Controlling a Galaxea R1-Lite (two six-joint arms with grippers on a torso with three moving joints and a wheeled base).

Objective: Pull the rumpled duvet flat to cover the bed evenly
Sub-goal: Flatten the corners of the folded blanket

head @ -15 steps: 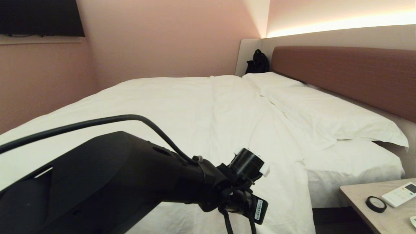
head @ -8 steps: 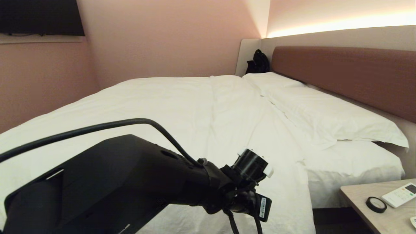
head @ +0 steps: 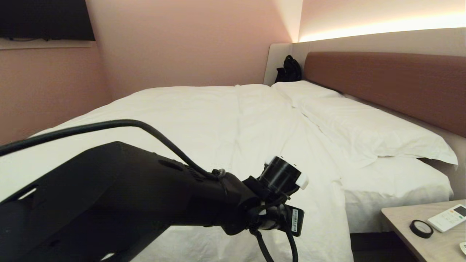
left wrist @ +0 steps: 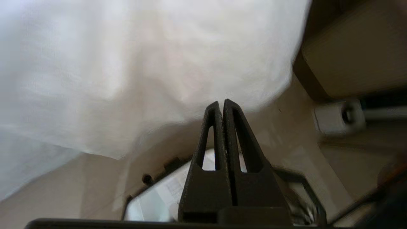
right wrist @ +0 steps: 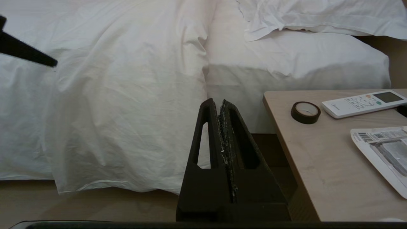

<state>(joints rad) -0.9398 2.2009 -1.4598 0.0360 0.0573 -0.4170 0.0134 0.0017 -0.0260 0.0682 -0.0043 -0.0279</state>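
Both grippers' fingers are together, empty: left gripper (left wrist: 221,103) near duvet (head: 204,120) hem, right gripper (right wrist: 219,103) parked. Advice: open fingers, grip hem, pull evenly across bed (head: 397,189).

Bedside table (right wrist: 318,165) (right) beside duvet (right wrist: 127,95)

Duvet (head: 204,120) on bed (head: 397,189), left of pillows (head: 367,127)

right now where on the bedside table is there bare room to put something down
The bedside table is bare across its near half, from the bed-side edge to the printed sheet. The far end is crowded: the tape roll and the remote control lie close together there. The right tool, shut, sits beside that bed-side edge.
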